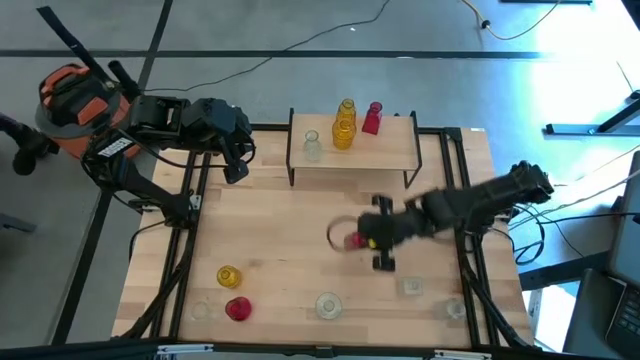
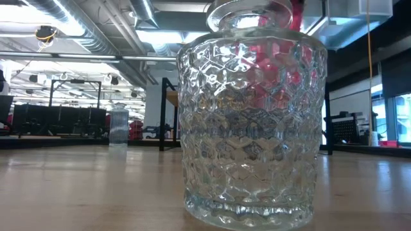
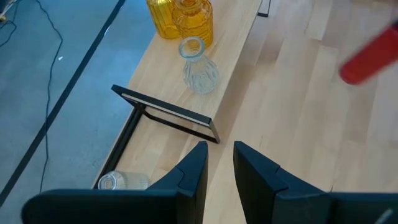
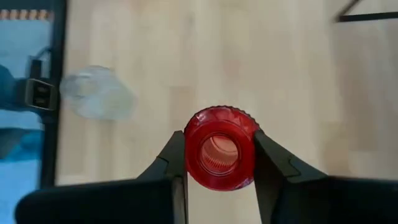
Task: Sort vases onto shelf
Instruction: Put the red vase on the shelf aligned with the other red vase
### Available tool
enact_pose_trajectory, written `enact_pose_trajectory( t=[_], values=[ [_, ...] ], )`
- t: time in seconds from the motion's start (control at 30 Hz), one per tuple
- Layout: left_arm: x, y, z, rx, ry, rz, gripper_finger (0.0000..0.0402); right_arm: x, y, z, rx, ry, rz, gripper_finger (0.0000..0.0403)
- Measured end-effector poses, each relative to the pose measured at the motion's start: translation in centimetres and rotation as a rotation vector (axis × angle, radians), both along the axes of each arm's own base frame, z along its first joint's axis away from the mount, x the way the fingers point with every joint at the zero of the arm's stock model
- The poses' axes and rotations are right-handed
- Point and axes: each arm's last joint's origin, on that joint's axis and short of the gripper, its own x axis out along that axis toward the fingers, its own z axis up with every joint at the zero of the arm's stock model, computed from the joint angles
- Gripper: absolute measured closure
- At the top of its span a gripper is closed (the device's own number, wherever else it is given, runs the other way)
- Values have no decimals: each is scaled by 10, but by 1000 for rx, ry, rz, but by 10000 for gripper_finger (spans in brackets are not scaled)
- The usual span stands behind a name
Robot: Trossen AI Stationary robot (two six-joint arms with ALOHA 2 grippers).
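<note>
High view: I see my right gripper (image 1: 352,240) over the middle of the butcher-block tabletop (image 1: 270,250), in front of the small light-wood shelf on black legs (image 1: 385,150). A small red translucent glass vase (image 1: 352,240) sits at its fingertips. On the shelf stand a clear glass vase (image 1: 312,145), two ribbed yellow glass vases (image 1: 344,125) and a second red glass vase (image 1: 372,118). Left gripper (image 1: 236,165) waits by the shelf's left end.

Low view: a faceted clear glass vase (image 2: 250,122) fills the foreground, red showing through it.

Left wrist view: left fingers (image 3: 193,171) stand parted with nothing between them; the shelf's clear vase (image 3: 200,68) lies beyond them.

Right wrist view: the red vase (image 4: 219,148) is squarely between the two fingers (image 4: 177,155), mouth toward the camera, both fingers pressed against its sides. Right gripper is clamped on it.
</note>
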Motion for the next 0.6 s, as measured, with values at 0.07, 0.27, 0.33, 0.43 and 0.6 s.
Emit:
enact_pose_trajectory(
  t=[0.07, 0.27, 0.33, 0.43, 0.6],
  values=[
    [0, 0, 0, 0, 1, 0, 333, 3, -26, 12, -21, -8, -40, 318],
    [-2, 0, -1, -3, 24, 0, 333, -2, -119, 58, -89, -118, -247, 318],
    [-2, 0, -1, -3, 24, 0, 333, -9, -150, 72, -83, -160, -331, 318],
    [-2, 0, -1, -1, 25, -2, 333, -24, -190, 85, -78, -193, -424, 318],
    [-2, 0, -1, 1, 26, -6, 333, -36, -223, 94, -70, -144, -420, 318]
  ],
)
